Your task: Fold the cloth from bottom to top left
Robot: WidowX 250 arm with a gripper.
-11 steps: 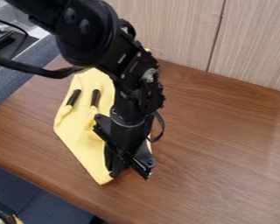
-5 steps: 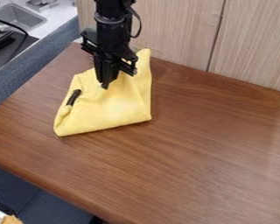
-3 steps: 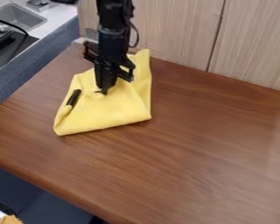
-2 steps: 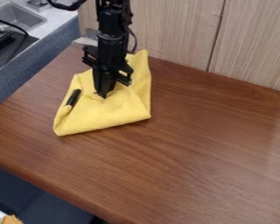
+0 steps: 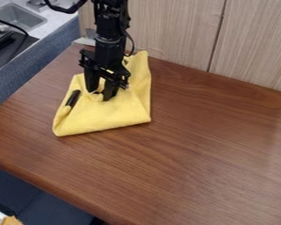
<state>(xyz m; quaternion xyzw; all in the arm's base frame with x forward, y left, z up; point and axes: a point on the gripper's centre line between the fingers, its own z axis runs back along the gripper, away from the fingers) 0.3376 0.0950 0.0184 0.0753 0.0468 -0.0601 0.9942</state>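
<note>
Camera view: our black two-finger hand (image 5: 100, 95) is spreading apart, probably releasing the folded yellow cloth (image 5: 107, 115) beneath it; we are seemingly finishing.

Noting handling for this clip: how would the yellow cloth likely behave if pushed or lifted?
The yellow cloth looks floppy, since it lies creased and folded over, so it would probably sag when lifted. Pushed, it might bunch up rather than slide whole, and the dark-handled item on it could shift too.

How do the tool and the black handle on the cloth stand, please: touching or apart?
Apart: the camera view shows yellow cloth between the tool and the black handle.
</note>
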